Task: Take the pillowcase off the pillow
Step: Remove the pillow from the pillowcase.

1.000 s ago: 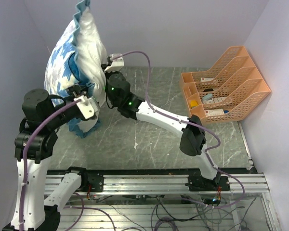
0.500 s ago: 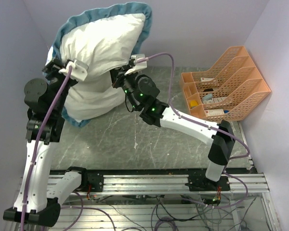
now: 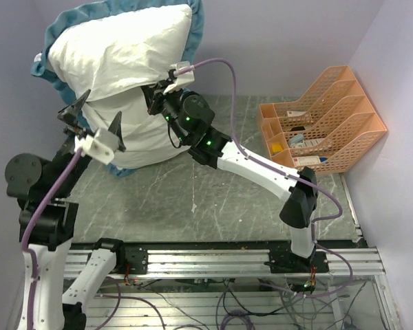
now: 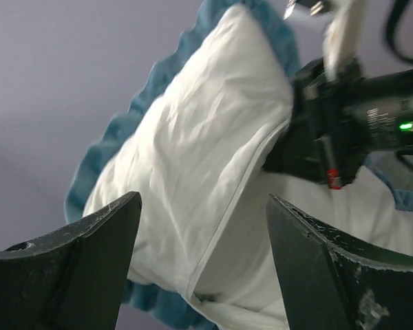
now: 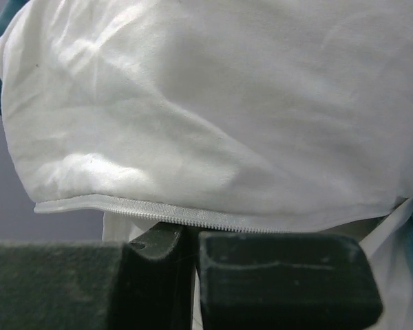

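The pillowcase (image 3: 117, 48) hangs high at the back left with its white inner side out and a teal ruffle round its rim. My right gripper (image 3: 151, 96) is shut on the case's zipper edge (image 5: 158, 214) and holds it up; thin white cloth shows between the jaws (image 5: 193, 237). The pillow (image 3: 134, 141) bulges out below the zipper opening, down to the table. In front of it my left gripper (image 3: 96, 115) stands open, a little apart from the cloth. Nothing lies between its fingers (image 4: 203, 206). The pillowcase (image 4: 186, 144) and the pillow (image 4: 261, 254) fill that wrist view.
An orange file rack (image 3: 323, 117) with small items stands at the right by the wall. Purple walls close the back and both sides. The grey marbled table (image 3: 193, 199) lies under both arms. A teal ruffle end (image 3: 124, 170) rests below the pillow.
Half a second ago my left gripper was closed against the bundle's upper left; it has let go, dropped lower and opened. The right gripper has carried the case up and slightly left.
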`<action>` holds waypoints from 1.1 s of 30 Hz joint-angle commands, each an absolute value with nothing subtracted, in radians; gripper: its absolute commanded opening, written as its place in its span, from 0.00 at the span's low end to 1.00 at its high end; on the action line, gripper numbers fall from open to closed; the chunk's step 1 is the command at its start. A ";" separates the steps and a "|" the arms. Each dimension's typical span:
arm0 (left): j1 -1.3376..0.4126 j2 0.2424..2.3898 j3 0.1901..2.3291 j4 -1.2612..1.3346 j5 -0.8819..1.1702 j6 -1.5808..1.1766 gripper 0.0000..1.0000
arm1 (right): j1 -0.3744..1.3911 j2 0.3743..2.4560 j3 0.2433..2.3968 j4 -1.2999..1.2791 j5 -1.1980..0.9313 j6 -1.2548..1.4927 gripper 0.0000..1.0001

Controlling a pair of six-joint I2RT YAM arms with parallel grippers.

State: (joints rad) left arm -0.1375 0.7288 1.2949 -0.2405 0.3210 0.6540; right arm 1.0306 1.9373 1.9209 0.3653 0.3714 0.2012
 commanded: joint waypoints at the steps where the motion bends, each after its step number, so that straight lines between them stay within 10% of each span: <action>1: -0.138 0.733 1.273 -0.353 0.519 0.775 0.84 | 1.033 1.948 1.992 0.371 0.357 0.227 0.00; 33: -0.141 0.882 1.103 0.440 0.378 0.881 0.50 | 1.084 1.924 1.890 0.417 0.144 0.264 0.00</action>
State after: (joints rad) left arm -0.1375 0.8886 1.0962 0.2703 0.3473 0.9371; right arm 1.0725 1.9396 1.8725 0.3790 0.2398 0.2504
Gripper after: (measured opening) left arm 0.506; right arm 0.007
